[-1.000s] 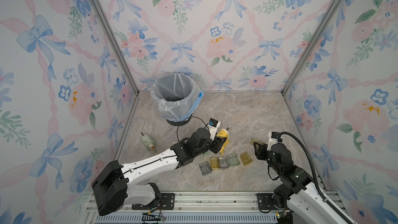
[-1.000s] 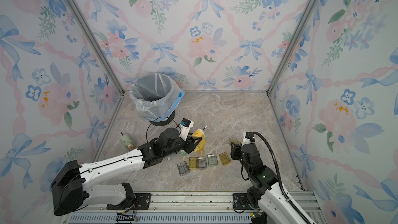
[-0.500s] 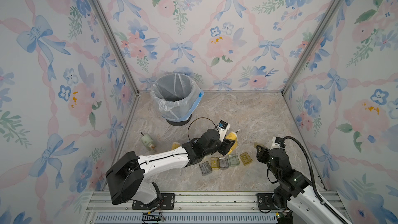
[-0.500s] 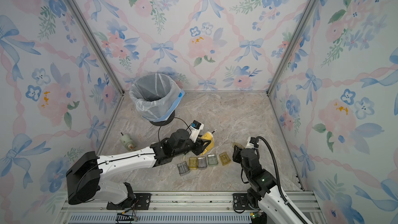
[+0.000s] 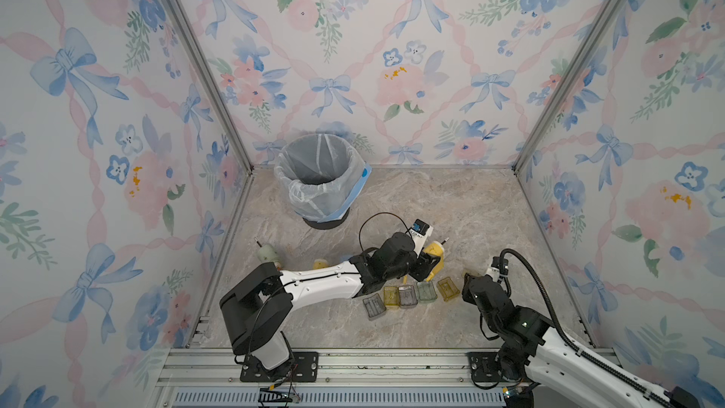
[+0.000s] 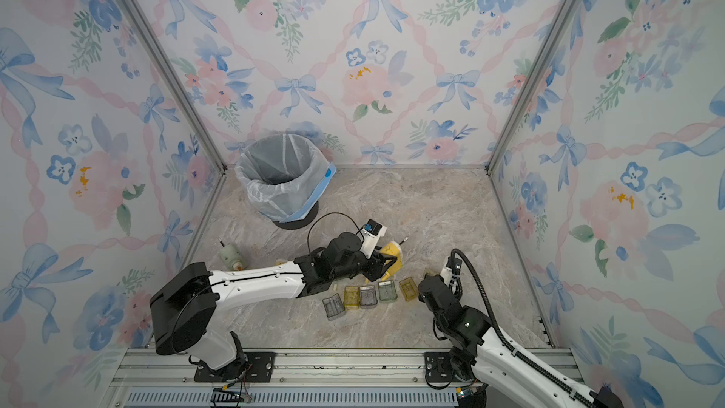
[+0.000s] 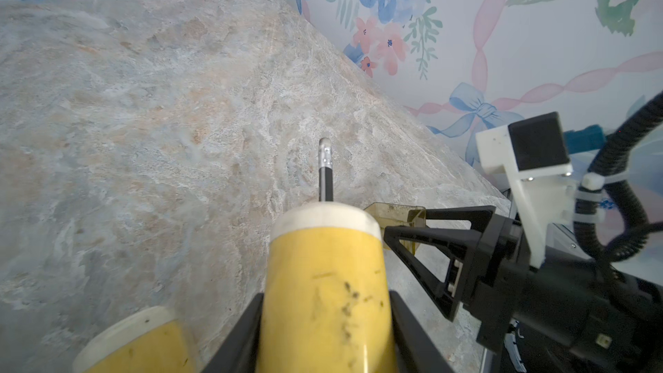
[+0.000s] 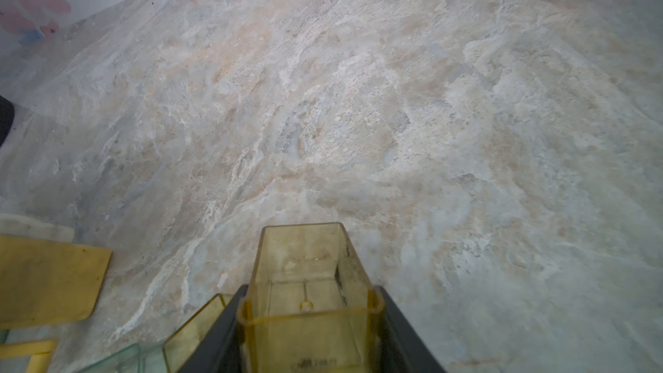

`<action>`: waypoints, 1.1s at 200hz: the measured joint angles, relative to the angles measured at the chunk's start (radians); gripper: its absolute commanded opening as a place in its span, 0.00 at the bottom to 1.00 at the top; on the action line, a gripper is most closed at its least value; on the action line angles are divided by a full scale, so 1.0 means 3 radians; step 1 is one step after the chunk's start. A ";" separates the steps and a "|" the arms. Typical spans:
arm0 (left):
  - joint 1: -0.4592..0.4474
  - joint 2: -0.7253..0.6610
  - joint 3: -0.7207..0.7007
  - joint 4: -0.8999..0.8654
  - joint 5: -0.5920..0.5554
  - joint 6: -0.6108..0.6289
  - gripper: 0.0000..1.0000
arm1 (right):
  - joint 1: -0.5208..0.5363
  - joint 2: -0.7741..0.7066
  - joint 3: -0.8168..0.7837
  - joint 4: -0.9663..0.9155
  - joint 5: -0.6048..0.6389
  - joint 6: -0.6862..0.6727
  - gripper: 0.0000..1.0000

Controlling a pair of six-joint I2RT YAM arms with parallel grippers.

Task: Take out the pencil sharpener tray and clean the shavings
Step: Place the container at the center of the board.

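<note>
Top views. One bin (image 5: 314, 200) with a clear liner stands far-left on the table (image 5: 451, 206). There are two arms. The left gripper (image 5: 424, 267) reaches to mid-table, its fingers closed round one yellow sharpener (image 5: 436, 255), which is tilted with its crank end pointing back towards the robot. Five loose trays (image 5: 407, 295) lie in a row just on the near side of it: two grey, two yellow, one greenish. I can make out three sharpeners. They are the held one, one pale green sharpener (image 5: 268, 253) by the left wall, and a second yellow sharpener (image 5: 319, 264) half hidden behind the left arm (image 5: 321, 284). The right arm (image 5: 510, 319) sits low at the right end of the row, and its fingers are hidden under the wrist in both top views.

Left wrist view. Both black fingers (image 7: 398, 317) are pressed against the sides of the yellow sharpener. One pencil (image 7: 325, 174) sticks out of its white cap. The second yellow sharpener is beside it on the table. The right gripper (image 7: 412, 226) comes in from the side, clamped on one amber held tray (image 7: 394, 214). The tray is out of the sharpener and close by its cap.

Right wrist view. The held tray sits between two fingers (image 8: 391, 317) pinched onto its long walls, open end forward, above bare table. There are dark specks on its inside wall. Two of the loose trays show at the edge, one amber and one greenish.
</note>
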 measured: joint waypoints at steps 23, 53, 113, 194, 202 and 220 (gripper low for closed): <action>0.0001 0.0024 0.0004 0.0029 0.0000 0.0001 0.00 | 0.0062 0.0078 -0.0014 0.0039 0.0153 0.0109 0.53; 0.0001 0.0078 0.0005 0.0060 0.0000 0.0000 0.00 | 0.0078 0.0081 -0.0184 0.0178 0.0247 0.0230 0.55; 0.0001 0.0356 0.0108 0.0127 -0.0048 -0.0014 0.00 | 0.0080 0.0312 -0.0216 0.0248 0.0275 0.0324 0.61; -0.0022 0.0605 0.0149 0.0149 -0.0296 -0.0033 0.00 | 0.0071 -0.0010 -0.0128 0.0061 0.0272 0.0432 0.71; -0.0022 0.0628 0.0150 0.0150 -0.0314 -0.0051 0.00 | 0.0051 -0.0058 -0.0081 -0.0004 0.0272 0.0440 0.71; -0.0031 0.0680 0.0150 0.0149 -0.0373 -0.0086 0.00 | 0.0010 -0.0169 0.0045 -0.0148 0.0272 0.0441 0.71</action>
